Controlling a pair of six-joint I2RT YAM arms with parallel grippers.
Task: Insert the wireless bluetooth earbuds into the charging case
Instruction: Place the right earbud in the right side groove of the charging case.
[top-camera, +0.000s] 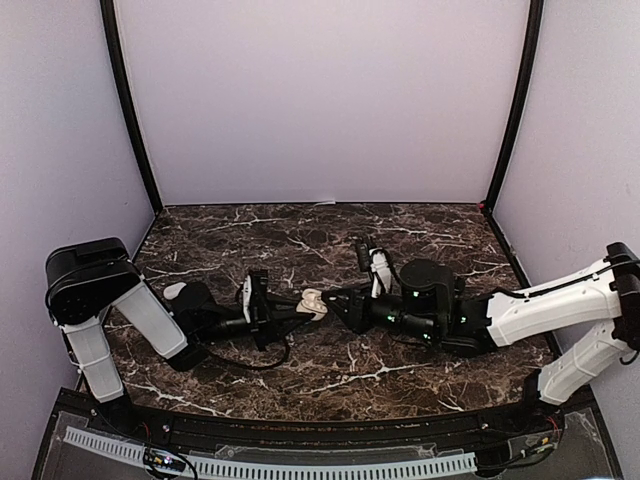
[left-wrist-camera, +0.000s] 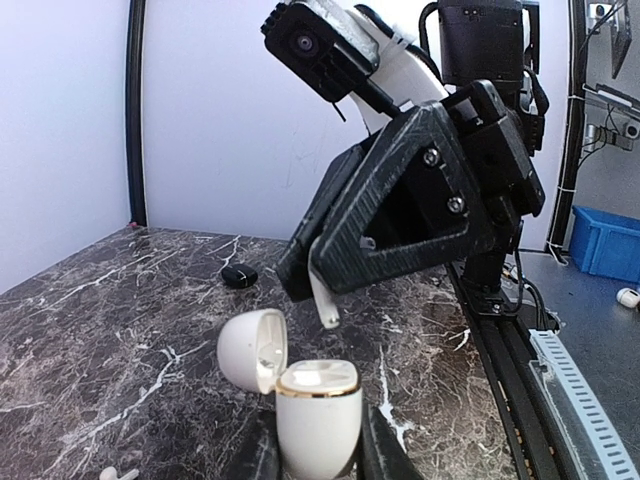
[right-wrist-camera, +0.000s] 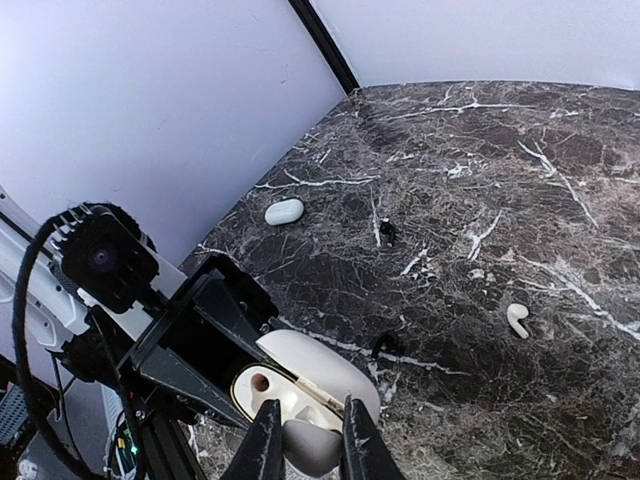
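Just above the single open charging case (left-wrist-camera: 318, 400), one earbud (left-wrist-camera: 326, 303) of two is pinched in the right tool (right-wrist-camera: 309, 420), the case is gripped by the left tool (left-wrist-camera: 322, 455), and the second earbud (right-wrist-camera: 517, 319) is seen loose on the table (right-wrist-camera: 480, 160), well apart.

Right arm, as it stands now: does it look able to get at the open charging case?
Probably yes. The left gripper holds the open charging case upright, and the right gripper, shut on an earbud, hangs just above the case's mouth with nothing between them.
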